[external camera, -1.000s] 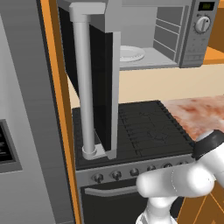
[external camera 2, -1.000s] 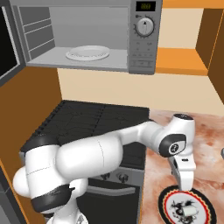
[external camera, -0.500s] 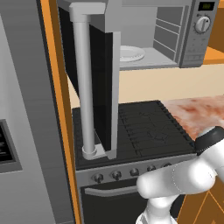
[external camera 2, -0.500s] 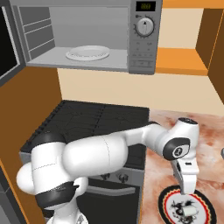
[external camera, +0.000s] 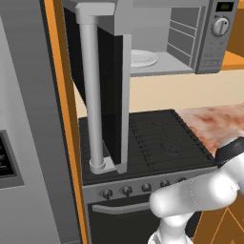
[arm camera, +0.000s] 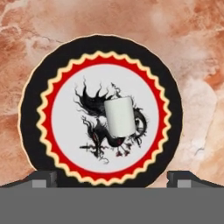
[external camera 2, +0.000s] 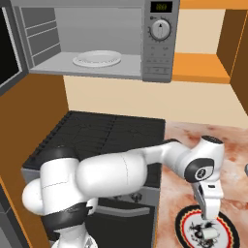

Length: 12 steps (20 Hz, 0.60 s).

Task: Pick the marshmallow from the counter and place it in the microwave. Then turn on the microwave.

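The marshmallow (arm camera: 119,116), a small off-white cylinder, lies on its side in the middle of a decorated plate (arm camera: 33,109) with a black rim, a red and yellow scalloped ring and a black drawing. That plate (external camera 2: 184,227) rests on the mottled reddish counter (external camera 2: 230,145). My gripper (arm camera: 112,178) hangs straight above the marshmallow, open, its fingertips (arm camera: 43,177) wide apart and apart from the marshmallow. In the right base view the gripper (external camera 2: 209,224) points down over the plate. The microwave (external camera 2: 160,48) stands open above the stove, its door (external camera: 109,95) swung out to the left.
A round white plate (external camera 2: 97,59) lies inside the microwave. The black stovetop (external camera: 157,143) with its knobs sits left of the counter. A grey fridge (external camera: 28,143) stands at far left. Orange cabinet walls show above and below the counter.
The gripper has come down and slightly right toward the decorated plate. Its jaws have stayed open. Marshmallow and plate have not moved.
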{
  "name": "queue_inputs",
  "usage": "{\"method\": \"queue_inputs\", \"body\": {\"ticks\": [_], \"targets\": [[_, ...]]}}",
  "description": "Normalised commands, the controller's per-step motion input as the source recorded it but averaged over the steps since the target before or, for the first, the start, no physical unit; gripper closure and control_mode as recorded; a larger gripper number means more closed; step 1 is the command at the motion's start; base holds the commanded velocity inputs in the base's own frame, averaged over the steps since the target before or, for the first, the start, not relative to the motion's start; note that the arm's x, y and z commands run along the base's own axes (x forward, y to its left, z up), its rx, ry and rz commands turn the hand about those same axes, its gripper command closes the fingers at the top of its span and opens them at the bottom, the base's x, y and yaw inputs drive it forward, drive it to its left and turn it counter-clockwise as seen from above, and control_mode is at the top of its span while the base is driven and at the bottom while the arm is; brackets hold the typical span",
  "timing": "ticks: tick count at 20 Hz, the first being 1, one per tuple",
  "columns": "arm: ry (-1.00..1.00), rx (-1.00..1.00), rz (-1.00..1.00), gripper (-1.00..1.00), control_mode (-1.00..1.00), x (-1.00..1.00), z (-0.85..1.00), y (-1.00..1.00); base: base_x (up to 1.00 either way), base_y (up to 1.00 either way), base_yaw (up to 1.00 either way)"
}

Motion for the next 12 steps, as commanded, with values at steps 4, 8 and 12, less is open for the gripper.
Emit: {"method": "queue_inputs", "body": {"ticks": [4,8,12], "targets": [[0.00,0.03,-0.01,-1.00,-1.00,0.00,-0.13,-0.13,0.00,0.00,0.00],[0.00,0.02,-0.01,-1.00,-1.00,0.00,-0.15,-0.13,0.00,0.00,0.00],[0.00,0.01,-0.02,-1.00,-1.00,0.00,-0.15,-0.09,0.00,0.00,0.00]]}}
